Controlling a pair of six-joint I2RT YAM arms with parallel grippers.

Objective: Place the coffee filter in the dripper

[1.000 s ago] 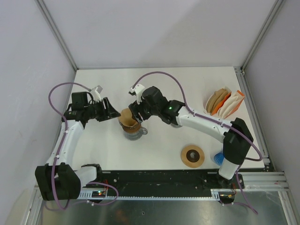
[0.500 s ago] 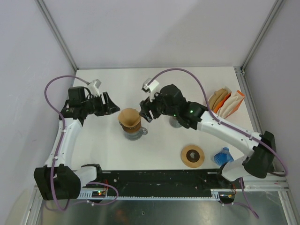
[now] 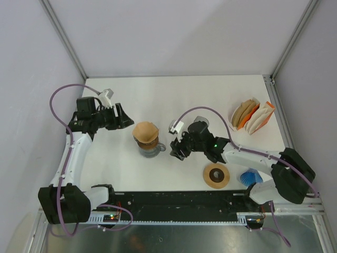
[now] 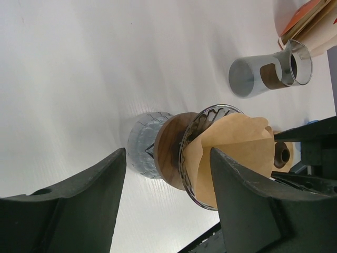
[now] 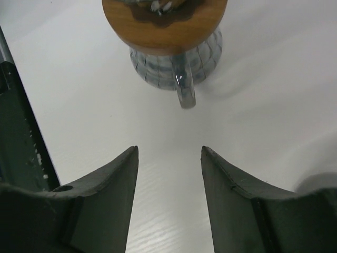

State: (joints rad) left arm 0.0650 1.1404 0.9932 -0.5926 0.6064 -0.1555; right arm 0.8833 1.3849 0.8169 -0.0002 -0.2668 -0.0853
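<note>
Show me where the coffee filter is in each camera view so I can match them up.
Top external: coffee filter left of centre, on top of the ribbed mug.
Left wrist: coffee filter right of centre, seen sideways in the wire dripper.
Right wrist: not in it; only the wooden collar shows at the top edge.
Shared landmark: the ribbed mug, in all three views.

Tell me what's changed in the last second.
The right gripper drew back from the coffee filter toward the near edge; the left gripper backed off slightly. Both are open. The filter stays in the dripper; filter packs and wooden ring unmoved.
</note>
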